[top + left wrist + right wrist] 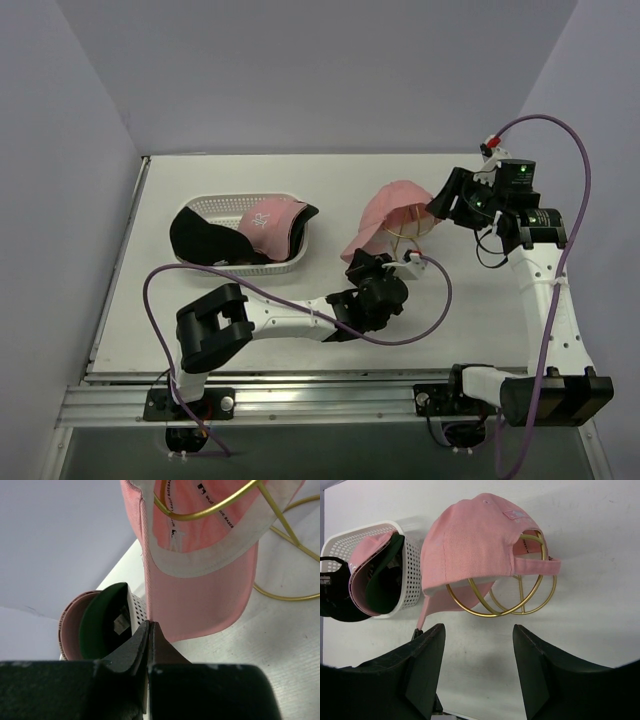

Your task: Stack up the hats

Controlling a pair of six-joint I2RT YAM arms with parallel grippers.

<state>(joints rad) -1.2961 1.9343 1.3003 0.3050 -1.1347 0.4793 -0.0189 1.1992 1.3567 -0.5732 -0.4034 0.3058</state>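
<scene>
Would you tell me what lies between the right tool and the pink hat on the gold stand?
Only bare table, seen in the right wrist view: the open right tool faces the hat with nothing lying between.

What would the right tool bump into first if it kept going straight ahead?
Probably the gold wire stand holding the pink cap; it sits straight ahead of the open right tool, though depth is unclear.

A pink fabric baseball cap (392, 208) sat tilted on a round gold wire stand (405, 240), brim hanging low. A second pink cap (268, 222) and a black cap (200, 238) lay together in a white plastic basket (215, 205).
</scene>
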